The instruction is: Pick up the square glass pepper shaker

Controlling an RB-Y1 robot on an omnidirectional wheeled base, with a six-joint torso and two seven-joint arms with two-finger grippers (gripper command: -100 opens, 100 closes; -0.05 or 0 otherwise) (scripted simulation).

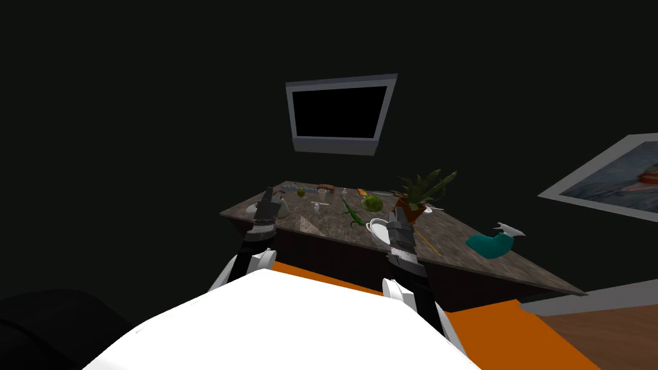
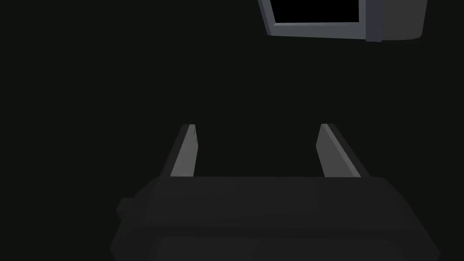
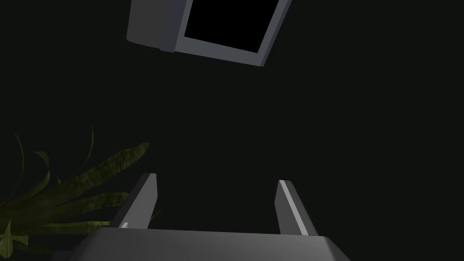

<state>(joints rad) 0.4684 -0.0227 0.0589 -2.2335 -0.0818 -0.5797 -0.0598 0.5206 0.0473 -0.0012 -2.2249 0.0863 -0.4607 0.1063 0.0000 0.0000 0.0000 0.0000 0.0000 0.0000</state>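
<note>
**Table, two empty grippers, shaker untouched**

Left gripper (image 2: 258, 128): fingers apart, empty, above the table (image 1: 328, 226), past its near edge.
Right gripper (image 3: 217, 181): likewise spread and empty; plant (image 3: 81, 199) leaves just beside one finger.
Shaker (image 1: 316, 205): small, clear, upright, between the grippers, nearer the left; a thin white item and a glass just behind it.
Lizard (image 1: 352, 215), green ball (image 1: 372, 203), white dish (image 1: 378, 225): between shaker and right gripper.

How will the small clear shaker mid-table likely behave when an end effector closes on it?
The shaker looks small and upright, so it is probably light and apt to tip if nudged off-centre. It reads clear, so it is likely hard and slippery to pinch. The left end effector and right end effector are both open.
</note>
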